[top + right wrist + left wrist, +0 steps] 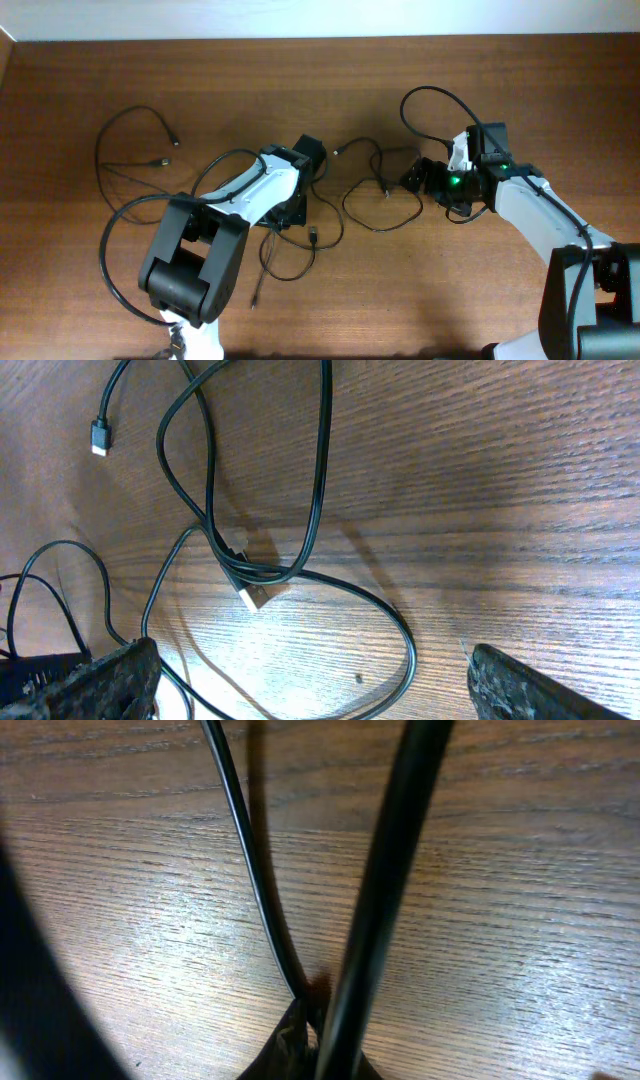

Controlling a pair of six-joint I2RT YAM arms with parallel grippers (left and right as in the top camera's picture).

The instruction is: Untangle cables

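While the left gripper [300, 1055] has its jaws pressed together on one strand of the cables [255, 870], pinching it just above the table [520, 920], the right gripper [312, 660] hangs with its jaws spread wide over a loose loop and a metal plug [255, 597] lying on the wood. Seen from overhead, the tangle lies between the two arms, with more loops off to the left.

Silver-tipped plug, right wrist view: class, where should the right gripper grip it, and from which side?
Take the plug by its silver tip, from above: it lies flat on the table, and a cable loop crosses its body, where a pinch might catch both.
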